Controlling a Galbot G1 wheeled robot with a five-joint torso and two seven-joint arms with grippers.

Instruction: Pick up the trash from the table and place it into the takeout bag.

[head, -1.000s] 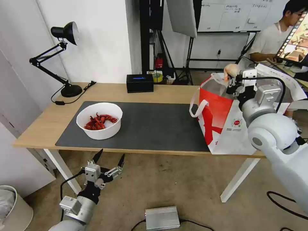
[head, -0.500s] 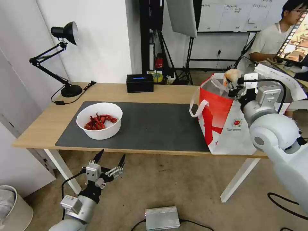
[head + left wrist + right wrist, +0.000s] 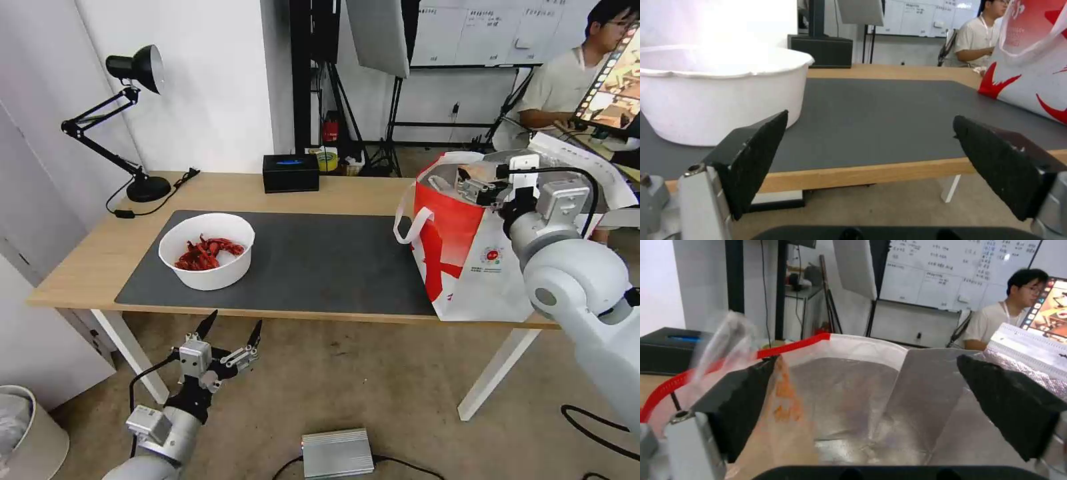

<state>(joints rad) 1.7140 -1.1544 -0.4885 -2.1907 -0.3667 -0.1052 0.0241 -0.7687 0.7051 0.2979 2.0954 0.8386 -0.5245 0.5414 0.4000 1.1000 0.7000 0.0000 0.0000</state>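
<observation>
On the table (image 3: pixel 347 193), the right gripper (image 3: pixel 475 185) is wide open over the takeout bag (image 3: pixel 467 267); the clear bag (image 3: pixel 773 420), soft and light, drops. Left gripper (image 3: pixel 227 333), open and empty, waits low.

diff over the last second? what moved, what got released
The right gripper, shut a second ago on the clear bag with beige lump above the takeout bag, dropped toward the bag's mouth and opened; the clear bag now hangs inside against one finger. Unchanged: the left gripper open below the table edge, the white bowl of red shells on the mat.
</observation>
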